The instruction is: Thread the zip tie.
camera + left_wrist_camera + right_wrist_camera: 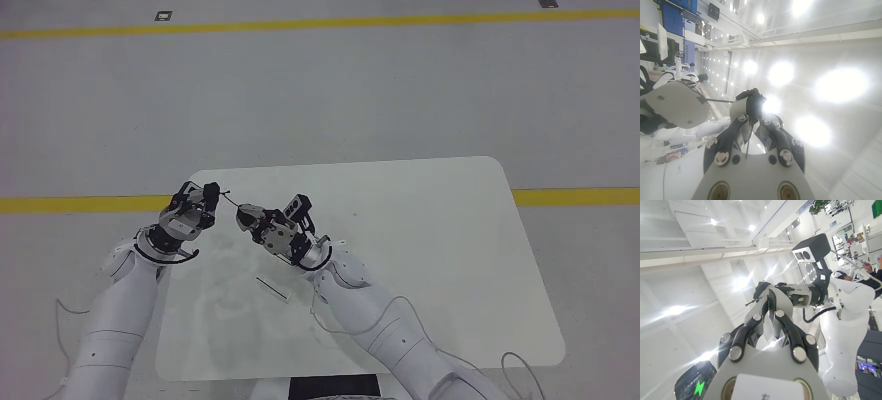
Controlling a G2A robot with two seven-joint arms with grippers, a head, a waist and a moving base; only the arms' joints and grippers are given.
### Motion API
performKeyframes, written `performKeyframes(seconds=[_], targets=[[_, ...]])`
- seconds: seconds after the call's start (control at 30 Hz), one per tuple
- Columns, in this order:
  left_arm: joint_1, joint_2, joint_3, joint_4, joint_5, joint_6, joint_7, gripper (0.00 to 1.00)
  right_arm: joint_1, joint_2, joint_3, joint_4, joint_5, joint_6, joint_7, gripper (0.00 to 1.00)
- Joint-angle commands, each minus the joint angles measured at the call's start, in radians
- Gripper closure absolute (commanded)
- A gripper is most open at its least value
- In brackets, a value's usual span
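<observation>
Right end effector (768, 299), ribbed pads (771, 307) together, thin black zip tie (753, 301) between

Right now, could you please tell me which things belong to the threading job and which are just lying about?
Job: zip tie, gripped by the left gripper and right gripper.
Lying about: a thin strip on the table.

White table (450, 250) on grey floor (300, 100) with yellow lines (300, 24)

My arms (112, 318) are glossy white shells, and my fingers (785, 306) are pale grey on black links (789, 330) with shiny silver screws (799, 353). There's a black cable (810, 317) at the wrist.
</observation>
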Motion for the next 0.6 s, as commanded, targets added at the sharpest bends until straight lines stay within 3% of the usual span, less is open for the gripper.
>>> performKeyframes(seconds=[0.0, 0.57], targets=[[0.000, 0.000, 0.000, 0.000, 0.000, 0.000, 0.000, 1.00, 0.000, 0.001, 0.000, -0.001, -0.008, -0.001, -0.005, 1.00], [0.000, 0.000, 0.000, 0.000, 0.000, 0.000, 0.000, 1.00, -0.015, 0.004, 0.008, -0.005, -0.010, 0.008, -0.015, 1.00]])
